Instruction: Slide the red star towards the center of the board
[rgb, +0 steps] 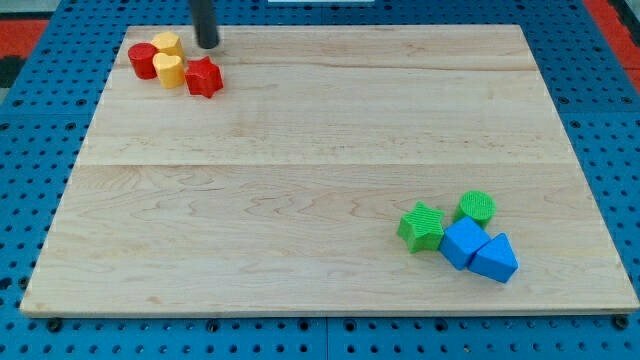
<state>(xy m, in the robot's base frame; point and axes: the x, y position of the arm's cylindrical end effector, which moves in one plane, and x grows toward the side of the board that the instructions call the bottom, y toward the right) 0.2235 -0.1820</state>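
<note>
The red star (203, 77) lies near the board's top left corner, far from the centre of the wooden board (300, 180). It touches a yellow block (171, 70) on its left. My tip (207, 45) stands just above the star toward the view's top, a small gap apart from it. The rod comes down from the view's top edge.
A red cylinder (143, 60) and a second yellow block (167, 44) sit left of the star in the same cluster. At the lower right lie a green star (422, 226), a green cylinder (477, 207), a blue cube (464, 242) and a blue triangular block (495, 259).
</note>
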